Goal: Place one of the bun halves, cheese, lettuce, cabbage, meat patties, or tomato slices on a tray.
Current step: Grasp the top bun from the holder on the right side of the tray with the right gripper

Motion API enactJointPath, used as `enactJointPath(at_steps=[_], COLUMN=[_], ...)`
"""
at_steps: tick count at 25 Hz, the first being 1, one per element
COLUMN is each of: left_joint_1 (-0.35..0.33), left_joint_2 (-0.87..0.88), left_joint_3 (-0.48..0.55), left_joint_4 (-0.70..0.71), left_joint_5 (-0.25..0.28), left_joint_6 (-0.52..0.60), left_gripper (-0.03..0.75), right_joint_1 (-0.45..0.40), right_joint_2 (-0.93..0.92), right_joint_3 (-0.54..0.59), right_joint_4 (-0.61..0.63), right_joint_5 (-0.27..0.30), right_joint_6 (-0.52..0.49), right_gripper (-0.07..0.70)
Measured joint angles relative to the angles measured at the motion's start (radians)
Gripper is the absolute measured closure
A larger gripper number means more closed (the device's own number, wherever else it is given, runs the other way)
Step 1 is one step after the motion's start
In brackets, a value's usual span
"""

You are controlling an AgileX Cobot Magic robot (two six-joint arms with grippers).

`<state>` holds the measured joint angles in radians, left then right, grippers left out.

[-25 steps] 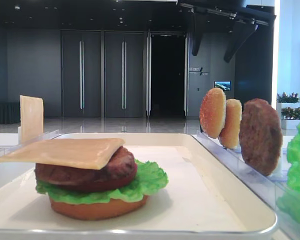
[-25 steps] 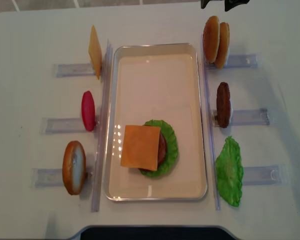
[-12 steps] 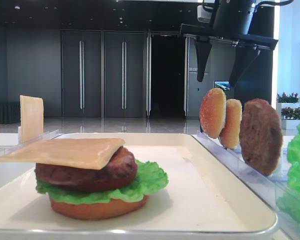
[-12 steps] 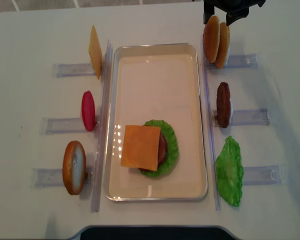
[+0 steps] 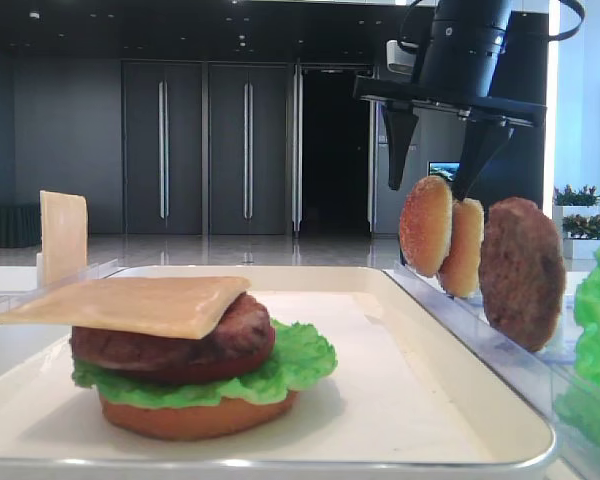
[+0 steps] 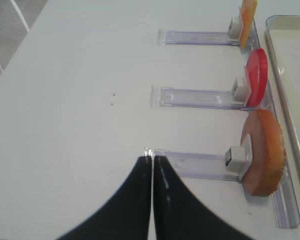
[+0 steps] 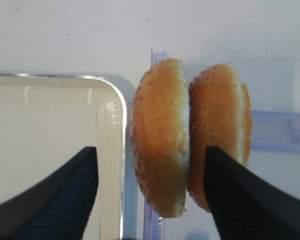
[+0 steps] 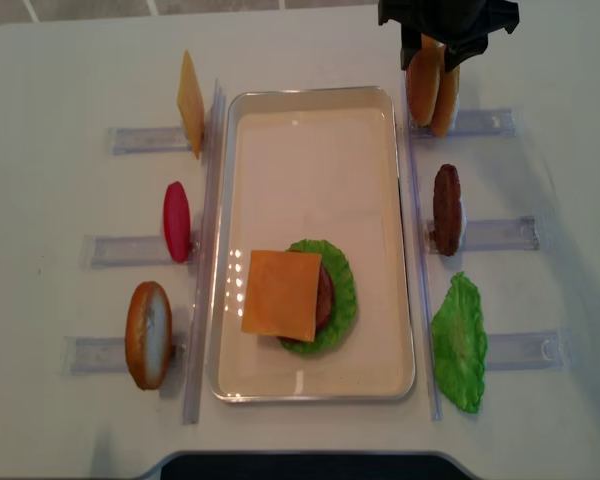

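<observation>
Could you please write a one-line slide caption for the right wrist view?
Open right gripper straddles the nearer of two upright sesame-speckled golden bun halves beside the white tray's rounded corner.

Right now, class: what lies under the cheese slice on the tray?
Under the cheese slice sit a meat patty, lettuce and a bun bottom. The overhead view hides most of the patty and the bun.

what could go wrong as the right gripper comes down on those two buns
1. The right gripper is open, with one finger over the tray rim and the other on the far bun. It may pinch both buns, or knock the far one over.
2. The near bun stands on edge touching the far bun, so lifting it could drag its neighbour off the rack.
3. The tray-side finger could catch the rim and shift the burger.
</observation>
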<state>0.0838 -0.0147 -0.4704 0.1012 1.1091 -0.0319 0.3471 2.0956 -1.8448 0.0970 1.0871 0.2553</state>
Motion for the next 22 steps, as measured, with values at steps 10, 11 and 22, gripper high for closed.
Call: enactJointPath(at_steps=[10,11,22], left_joint_1=[0.0,0.0,0.0], left_joint_2=[0.0,0.0,0.0], left_joint_3=[0.0,0.0,0.0], left_joint_4=[0.0,0.0,0.0], left_joint_5=[0.0,0.0,0.0], left_joint_6=[0.0,0.0,0.0], left_gripper=[0.715,0.715,0.715], right_joint_1=[0.0,0.0,0.001], right_joint_2=[0.002,0.003,0.003], right_joint_3=[0.0,0.0,0.0], right_joint_4=[-0.003,-0.005,-0.006], right_joint_5=[0.011,0.013,0.019], right_joint_6=[-0.004,-0.005,-0.009], right_gripper=[0.292,0.311,0.437])
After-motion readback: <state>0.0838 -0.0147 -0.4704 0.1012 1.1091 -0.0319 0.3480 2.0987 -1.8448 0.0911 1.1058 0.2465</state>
